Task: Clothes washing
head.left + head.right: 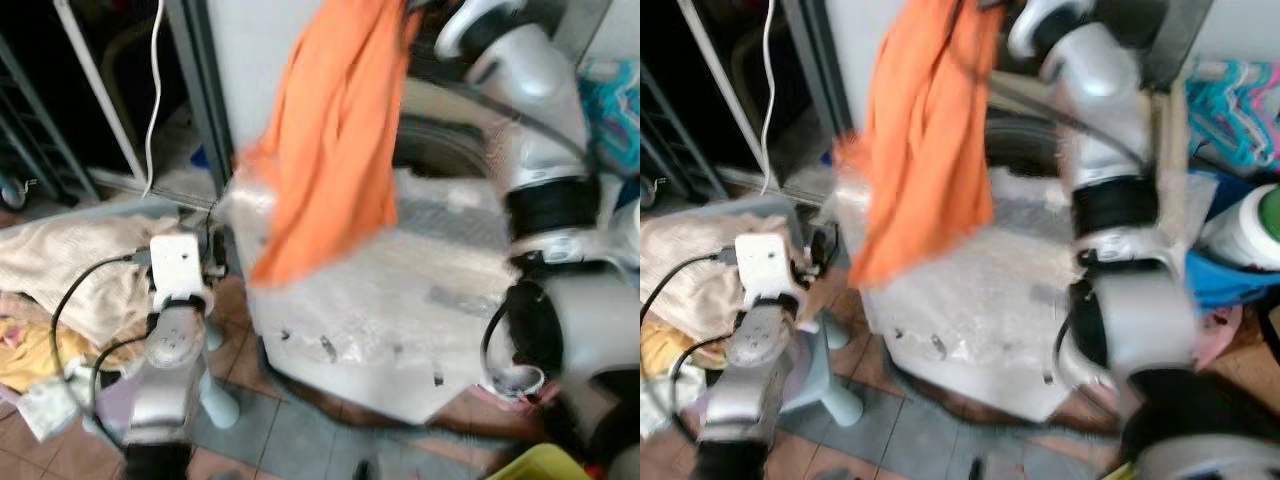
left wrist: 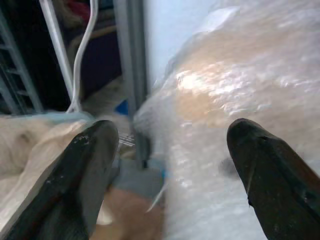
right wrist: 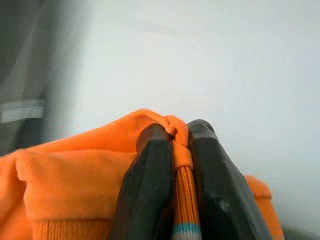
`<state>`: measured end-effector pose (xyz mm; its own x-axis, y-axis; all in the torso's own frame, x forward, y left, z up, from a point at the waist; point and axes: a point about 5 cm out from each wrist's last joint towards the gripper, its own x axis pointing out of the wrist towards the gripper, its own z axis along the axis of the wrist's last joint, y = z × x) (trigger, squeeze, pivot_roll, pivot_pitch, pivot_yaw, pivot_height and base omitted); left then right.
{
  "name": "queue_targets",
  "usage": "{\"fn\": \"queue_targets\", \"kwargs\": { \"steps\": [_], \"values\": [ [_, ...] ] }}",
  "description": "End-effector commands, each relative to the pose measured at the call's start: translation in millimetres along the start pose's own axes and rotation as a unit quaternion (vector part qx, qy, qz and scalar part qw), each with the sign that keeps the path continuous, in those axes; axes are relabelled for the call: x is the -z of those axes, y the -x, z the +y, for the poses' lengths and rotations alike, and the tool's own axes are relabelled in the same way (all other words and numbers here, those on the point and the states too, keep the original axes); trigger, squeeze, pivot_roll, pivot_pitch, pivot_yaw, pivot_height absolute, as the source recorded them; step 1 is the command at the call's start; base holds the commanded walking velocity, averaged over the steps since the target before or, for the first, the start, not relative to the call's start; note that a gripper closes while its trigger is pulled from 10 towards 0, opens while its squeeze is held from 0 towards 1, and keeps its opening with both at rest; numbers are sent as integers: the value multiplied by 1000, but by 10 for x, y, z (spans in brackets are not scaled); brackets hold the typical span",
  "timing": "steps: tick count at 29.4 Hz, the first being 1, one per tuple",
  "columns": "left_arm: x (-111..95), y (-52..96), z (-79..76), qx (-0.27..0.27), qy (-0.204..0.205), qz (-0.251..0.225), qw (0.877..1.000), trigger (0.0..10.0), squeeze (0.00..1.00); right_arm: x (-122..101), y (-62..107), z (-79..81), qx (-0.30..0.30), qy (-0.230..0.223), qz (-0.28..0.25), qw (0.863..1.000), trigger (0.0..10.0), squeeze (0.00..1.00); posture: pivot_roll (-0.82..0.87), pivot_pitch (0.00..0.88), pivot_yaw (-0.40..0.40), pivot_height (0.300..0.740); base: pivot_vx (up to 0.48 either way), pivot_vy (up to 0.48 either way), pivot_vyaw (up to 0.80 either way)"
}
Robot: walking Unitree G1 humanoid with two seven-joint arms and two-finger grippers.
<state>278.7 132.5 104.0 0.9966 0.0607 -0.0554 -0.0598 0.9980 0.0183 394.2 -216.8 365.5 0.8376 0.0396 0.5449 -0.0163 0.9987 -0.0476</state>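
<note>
A plastic-wrapped washer (image 1: 400,300) stands on tiled floor. Above it, the right gripper (image 3: 174,165) pinches an orange garment (image 1: 335,130), which hangs down. Left gripper (image 2: 170,165), fingers spread, hovers beside the washer.

Home laundry corner: plastic-wrapped washing machine (image 1: 400,300), heaped clothes (image 1: 70,270) near left, hangers (image 1: 1240,95) far right, tiled floor (image 1: 290,430).

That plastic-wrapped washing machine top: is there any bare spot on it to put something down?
No. The open tub of the washing machine lies between the hanging orange garment, pinched in the right end effector, and the right arm. It is crowded left of it, where the beige clothes pile sits by the open left end effector.
</note>
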Motion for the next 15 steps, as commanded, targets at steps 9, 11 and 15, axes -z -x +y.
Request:
{"fn": "queue_targets", "kwargs": {
  "steps": [9,11,15],
  "values": [
    [8,0,98,-20,-8,2,1000,10000,0,648,416,344,-56,-11,69,996,10000,141,-30,0,-20,740,0,0,0],
    [5,2,103,-20,-8,2,1000,10000,0,782,601,470,-98,-11,89,991,10000,1000,-34,0,-17,740,0,0,0],
    [0,-7,98,-28,-9,2,1000,10000,0,836,836,607,-158,-8,92,983,10000,1000,-43,0,-11,740,0,0,0]
  ]
}}
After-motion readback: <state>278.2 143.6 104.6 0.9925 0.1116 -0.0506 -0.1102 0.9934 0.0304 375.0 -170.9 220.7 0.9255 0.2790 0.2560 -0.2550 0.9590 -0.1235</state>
